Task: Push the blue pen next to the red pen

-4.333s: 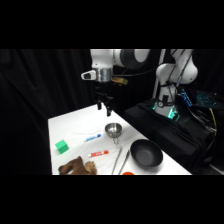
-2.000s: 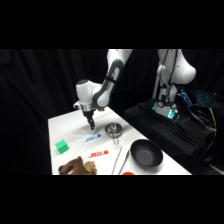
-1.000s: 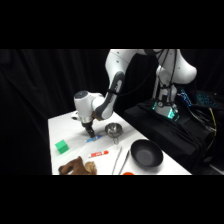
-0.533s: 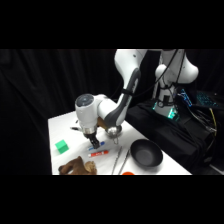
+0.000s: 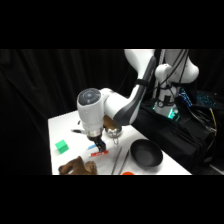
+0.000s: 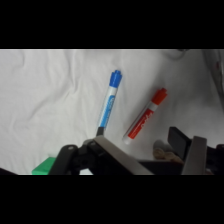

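A: How far along is the task judged to be?

B: Nearly done, by the look of it. In the wrist view the blue pen (image 6: 108,106) is seen at frame centre, slanted, with the red pen (image 6: 145,115) just to its right, slanted much the same way. A narrow strip of white table (image 6: 45,95) is left between them; they are not touching. Perhaps a small nudge remains, or none.

A: And the gripper?

B: The gripper (image 5: 98,143) is held low over the pens at the lower middle of the side view. Nothing is seen gripped, but how far the fingers are parted cannot be told.

A: What else is noted nearby?

B: A green block (image 5: 62,146) at the left, a brown object (image 5: 77,166) at the lower left, a black bowl (image 5: 146,152) at the lower right, a metal cup (image 5: 112,131) behind the gripper, and thin metal utensils (image 5: 119,159) beside the bowl. Nothing is seen lying between the pens.
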